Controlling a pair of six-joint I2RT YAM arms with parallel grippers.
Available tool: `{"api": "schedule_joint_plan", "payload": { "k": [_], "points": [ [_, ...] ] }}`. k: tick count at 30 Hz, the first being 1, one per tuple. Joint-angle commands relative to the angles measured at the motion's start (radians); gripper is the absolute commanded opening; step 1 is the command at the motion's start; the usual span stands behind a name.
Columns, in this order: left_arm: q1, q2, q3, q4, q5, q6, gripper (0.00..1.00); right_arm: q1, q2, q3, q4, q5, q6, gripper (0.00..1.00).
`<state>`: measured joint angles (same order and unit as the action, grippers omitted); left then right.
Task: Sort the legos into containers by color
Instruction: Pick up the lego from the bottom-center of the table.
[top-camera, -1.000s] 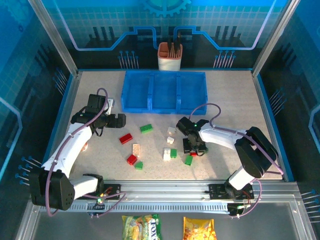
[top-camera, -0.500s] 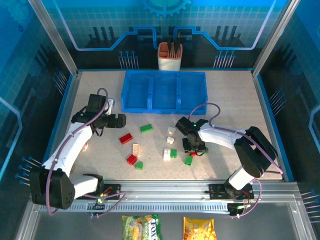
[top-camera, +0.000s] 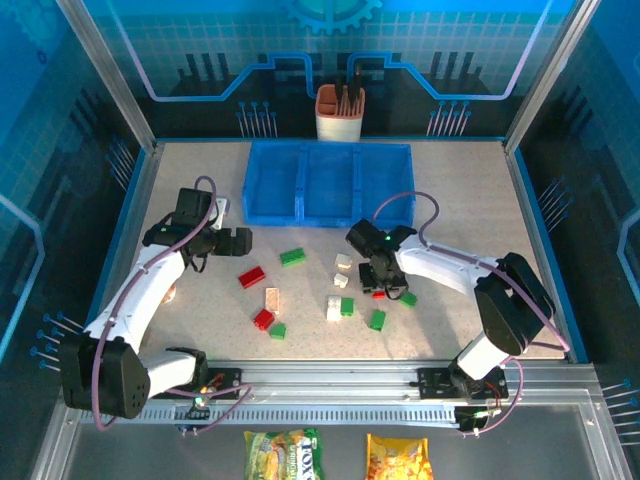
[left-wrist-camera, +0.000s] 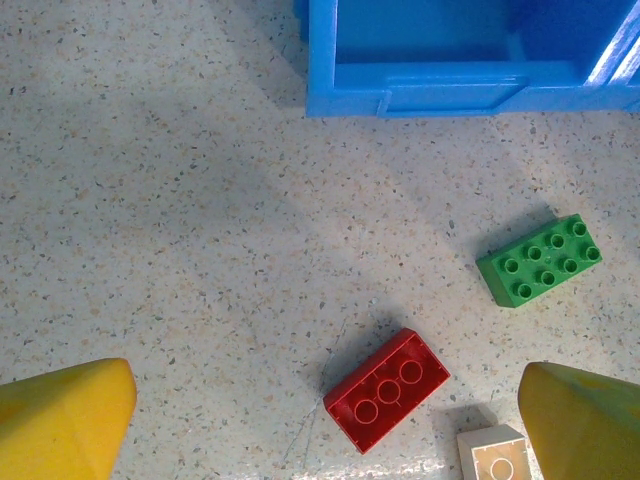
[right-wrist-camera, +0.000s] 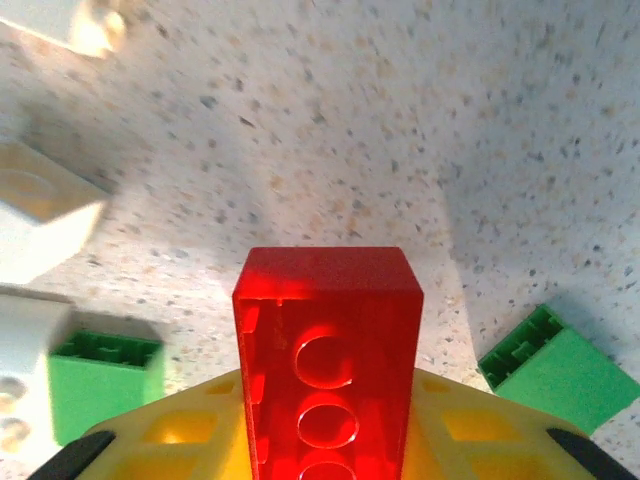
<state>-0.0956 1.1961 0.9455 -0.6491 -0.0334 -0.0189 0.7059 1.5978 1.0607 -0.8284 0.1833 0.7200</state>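
You worked on a matt, finely speckled, stone-like desk (left-wrist-camera: 150, 200). The red lego (right-wrist-camera: 328, 350) looked like smooth, glossy plastic; the green lego (left-wrist-camera: 540, 260) was plastic too, with a duller sheen. The tray (left-wrist-camera: 450, 90) was shiny, translucent blue plastic. The fingers (left-wrist-camera: 60, 420) of your left pincer (left-wrist-camera: 320, 410) were smooth, matt yellow plastic. The front rail (top-camera: 330, 378) was brushed metal, the snack packets (top-camera: 285, 452) glossy foil.
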Motion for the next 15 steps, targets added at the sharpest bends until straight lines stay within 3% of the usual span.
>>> {"api": "schedule_joint_plan", "payload": {
  "k": [1,15],
  "points": [
    [0.004,0.003,0.006,-0.01,-0.007,0.018,0.99,-0.015,0.019,0.083,-0.074,0.01,-0.046,0.36],
    [0.004,-0.003,0.004,-0.011,-0.008,0.016,0.99,-0.172,0.175,0.406,-0.126,-0.008,-0.2,0.36]
  ]
}}
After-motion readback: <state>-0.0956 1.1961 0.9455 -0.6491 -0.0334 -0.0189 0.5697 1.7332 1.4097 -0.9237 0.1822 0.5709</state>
